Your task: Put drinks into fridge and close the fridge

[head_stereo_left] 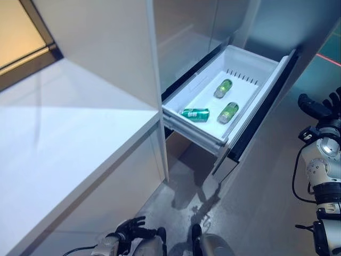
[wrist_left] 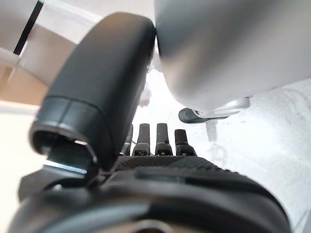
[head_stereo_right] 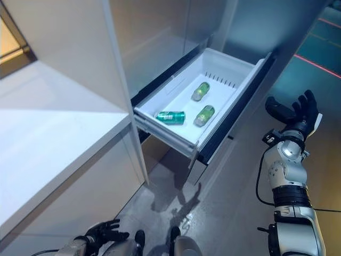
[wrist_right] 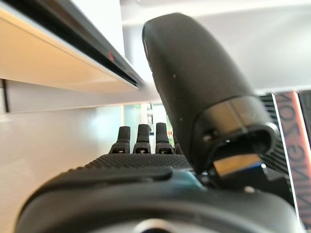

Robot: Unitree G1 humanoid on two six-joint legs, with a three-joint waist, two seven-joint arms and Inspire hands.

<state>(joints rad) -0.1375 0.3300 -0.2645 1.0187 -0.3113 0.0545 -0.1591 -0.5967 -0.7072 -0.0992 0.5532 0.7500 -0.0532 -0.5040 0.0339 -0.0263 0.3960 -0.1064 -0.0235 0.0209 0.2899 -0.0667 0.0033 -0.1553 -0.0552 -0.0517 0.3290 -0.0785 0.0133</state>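
While three green drinks (head_stereo_left: 223, 88) lie on their sides in the pulled-out white fridge drawer (head_stereo_left: 251, 65), we see our right hand (head_stereo_right: 294, 113) raised beside it, fingers spread and empty; our left hand (head_stereo_left: 129, 230), low and partly cut off, looks loosely open.

Little lettering can be made out. The three green drinks (head_stereo_left: 195, 114) lying in the open fridge drawer (head_stereo_left: 269, 74) carry printed labels, but the print is too small to read. Large letters on a dark panel (wrist_right: 303, 160) in the right wrist view are cut off at the edge.
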